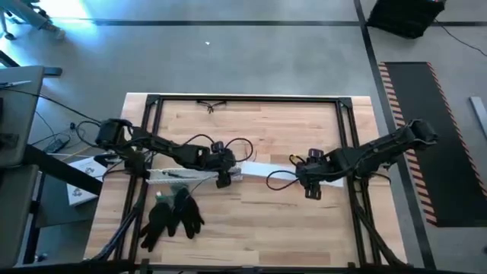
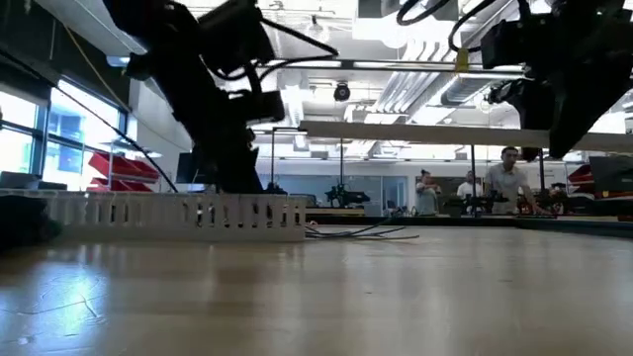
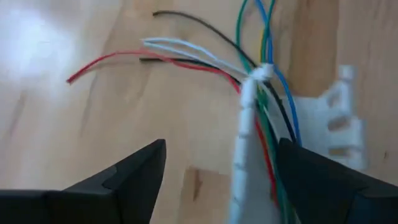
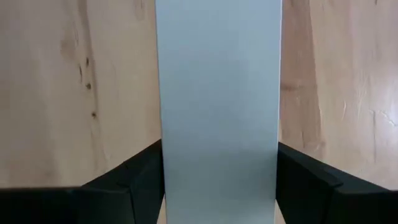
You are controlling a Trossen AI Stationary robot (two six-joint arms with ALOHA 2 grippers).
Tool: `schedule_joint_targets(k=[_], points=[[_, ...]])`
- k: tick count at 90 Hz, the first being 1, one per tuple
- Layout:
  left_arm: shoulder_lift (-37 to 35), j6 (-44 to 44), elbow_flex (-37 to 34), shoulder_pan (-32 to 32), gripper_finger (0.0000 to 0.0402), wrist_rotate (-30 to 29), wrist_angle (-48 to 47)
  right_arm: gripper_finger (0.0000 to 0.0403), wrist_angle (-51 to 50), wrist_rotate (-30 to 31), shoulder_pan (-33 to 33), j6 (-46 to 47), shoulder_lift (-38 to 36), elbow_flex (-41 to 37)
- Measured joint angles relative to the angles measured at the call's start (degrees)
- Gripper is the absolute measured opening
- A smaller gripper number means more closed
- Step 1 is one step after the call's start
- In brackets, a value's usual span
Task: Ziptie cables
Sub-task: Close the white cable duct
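- The cables (image 3: pixel 264 93) lie on the worktop (image 1: pixel 251 221) just left of its middle, at the end of a white slotted channel (image 1: pixel 179 176); in the left wrist view they are thin strands of red, black, white, green, blue and yellow.
- No zip tie is around the cables where they bunch together, and the channel's white wall runs along the bundle; beyond the channel the strands fan apart over the wood.
- The left end effector (image 1: pixel 223 180) hangs over the cables' end of the channel, and its fingers (image 3: pixel 124 180) are spread wide on either side of the bundle, touching nothing.
- The channel lies flat and runs from the bundle towards the worktop's left edge; the low view shows its row of upright teeth.
- A flat, pale grey strip (image 4: pixel 217 106) lies on the worktop right of the middle, with one end reaching towards the cables.
- The right end effector (image 1: pixel 313 190) is over that strip; its fingers (image 4: pixel 134 177) sit wide, one at each long edge of the strip, and whether they press it I cannot tell.
- A pair of black gloves (image 1: pixel 171 215) lies near the worktop's front-left corner, well apart from the cables.
- Beyond the worktop's far edge, people (image 2: pixel 509 178) stand in the room.
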Motion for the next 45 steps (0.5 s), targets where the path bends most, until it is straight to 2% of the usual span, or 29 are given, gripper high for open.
schedule_joint_targets(k=[20,35,45], points=[[4.1,3.7,-0.1,0.9,0.0282,4.6,13.7,0.0232,-6.0,-0.1,2.8,3.4,-0.1,0.0],[7.6,7.9,0.0,3.5,0.0282,6.1,23.1,0.0232,-10.2,0.5,5.2,9.4,-2.0,0.0],[9.6,9.2,0.6,6.0,0.0282,9.4,29.1,0.0232,-10.7,2.1,6.2,10.7,-4.3,0.0]])
